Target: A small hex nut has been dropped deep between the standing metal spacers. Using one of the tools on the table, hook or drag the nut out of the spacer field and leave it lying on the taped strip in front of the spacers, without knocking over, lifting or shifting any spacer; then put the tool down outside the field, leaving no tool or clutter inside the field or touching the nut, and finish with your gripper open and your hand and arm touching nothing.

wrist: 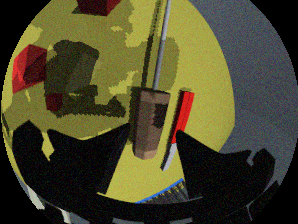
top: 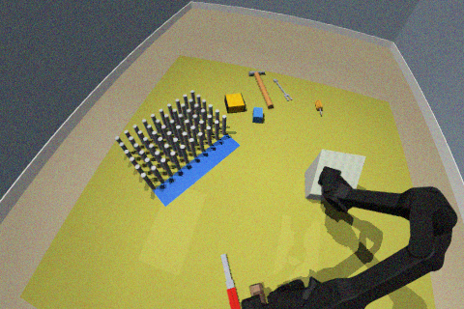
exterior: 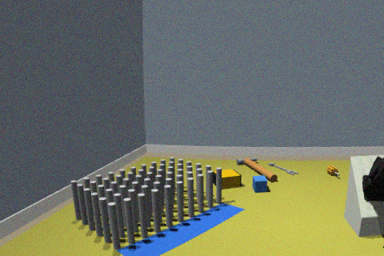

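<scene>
The metal spacers (top: pixel 147 181) (exterior: pixel 114 226) stand upright in rows behind the blue taped strip (top: pixel 200 170) (exterior: pixel 192 230). I cannot see the nut among them. A tool with a brown handle (wrist: pixel 149 120) and a long thin metal shaft lies on the mat; its far end is outside the wrist view. My gripper (wrist: pixel 153 129) is partly open, with its fingertips on either side of the handle and gaps beside it. In the top view the hand is at the bottom edge. A red-handled tool with a silver blade (top: pixel 226 270) (wrist: pixel 185 112) lies just beside it, near the right finger.
A white block (top: pixel 340 166) (exterior: pixel 356 204) stands by the arm. A yellow block (top: pixel 235 102) (exterior: pixel 229 178), blue block (top: pixel 258 115) (exterior: pixel 260 184), hammer (top: pixel 263 89) (exterior: pixel 260 169), wrench (top: pixel 282 90) and small orange-handled tool (top: pixel 318 105) lie behind. Red blocks (wrist: pixel 30 67) (wrist: pixel 98 5) show in the wrist view.
</scene>
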Robot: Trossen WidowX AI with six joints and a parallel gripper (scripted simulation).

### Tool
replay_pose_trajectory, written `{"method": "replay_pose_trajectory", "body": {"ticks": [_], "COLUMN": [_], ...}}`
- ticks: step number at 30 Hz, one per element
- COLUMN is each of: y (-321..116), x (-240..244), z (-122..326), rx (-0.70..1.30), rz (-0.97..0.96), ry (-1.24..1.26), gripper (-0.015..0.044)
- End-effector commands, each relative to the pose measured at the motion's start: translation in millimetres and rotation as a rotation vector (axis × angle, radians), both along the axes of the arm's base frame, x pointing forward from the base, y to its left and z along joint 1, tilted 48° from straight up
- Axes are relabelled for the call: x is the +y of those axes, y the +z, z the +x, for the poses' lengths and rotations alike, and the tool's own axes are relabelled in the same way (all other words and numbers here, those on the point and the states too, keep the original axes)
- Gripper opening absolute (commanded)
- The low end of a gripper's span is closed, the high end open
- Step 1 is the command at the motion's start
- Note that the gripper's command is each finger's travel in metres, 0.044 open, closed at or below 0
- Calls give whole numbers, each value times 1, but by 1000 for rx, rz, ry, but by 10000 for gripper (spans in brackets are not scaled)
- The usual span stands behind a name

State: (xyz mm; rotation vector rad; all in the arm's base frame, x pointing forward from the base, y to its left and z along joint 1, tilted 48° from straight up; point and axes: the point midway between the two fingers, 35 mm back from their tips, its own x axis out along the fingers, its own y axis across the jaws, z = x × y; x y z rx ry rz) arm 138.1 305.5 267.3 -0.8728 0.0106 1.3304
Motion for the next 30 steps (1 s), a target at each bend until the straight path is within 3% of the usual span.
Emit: {"method": "replay_pose_trajectory", "body": {"ticks": [1, 7, 9, 19, 25, 30], "y": [-4, -9, -9, -9, 5, 18], "x": [4, 9, 9, 9, -1, -18], "z": [-1, -2, -2, -2, 0, 2], "rx": [1, 2, 2, 2, -19, -12], "rz": [0, 1, 1, 1, 15, 6], "ry": [-5, -5, -5, -5, 8, 4], "gripper": [280, 280, 228, 161, 3, 0]}}
